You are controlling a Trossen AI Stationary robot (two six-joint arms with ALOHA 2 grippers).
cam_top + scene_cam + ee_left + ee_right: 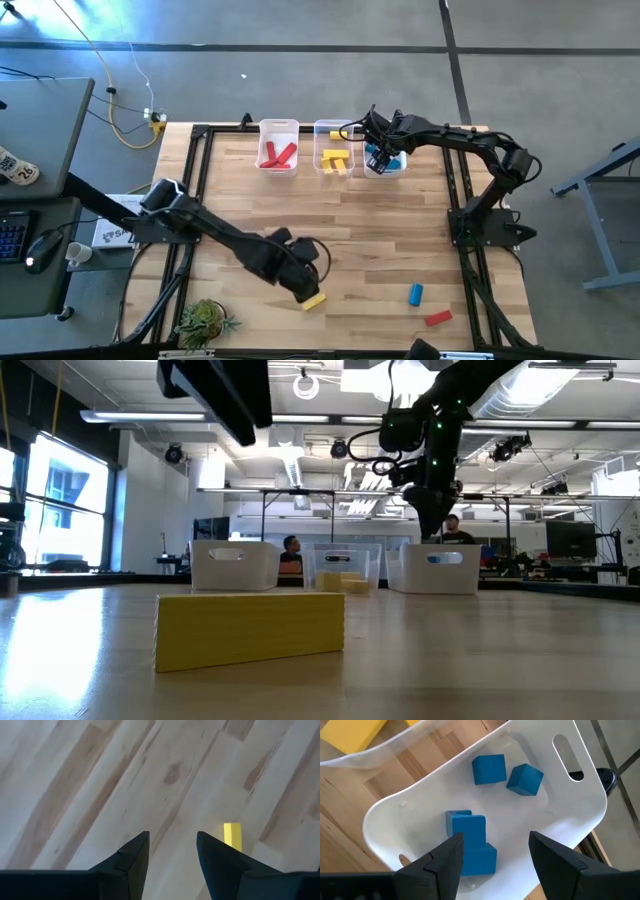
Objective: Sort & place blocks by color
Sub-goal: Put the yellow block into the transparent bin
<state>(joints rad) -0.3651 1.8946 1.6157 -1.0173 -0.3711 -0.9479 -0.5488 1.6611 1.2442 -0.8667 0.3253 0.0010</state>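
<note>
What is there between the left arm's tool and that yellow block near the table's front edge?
Nothing visible. The left tool hangs open well above the table, with the yellow block lying below it. In the left wrist view only bare wood shows between the fingers, and the block sits just past one fingertip.

The counter [390, 240] is pale wood with darker brown streaks in the grain and a black frame around it. Of the three bins on it, the left bin [278, 127] holds red blocks [279, 156], the middle bin [330, 128] holds yellow blocks [336, 159] and the right bin [580, 815] holds blue blocks [490, 769]. Well apart from the bins, near the counter's front edge, lie a yellow block [314, 300], a blue block [415, 293] and a red block [438, 318], and both end effectors are black.
</note>
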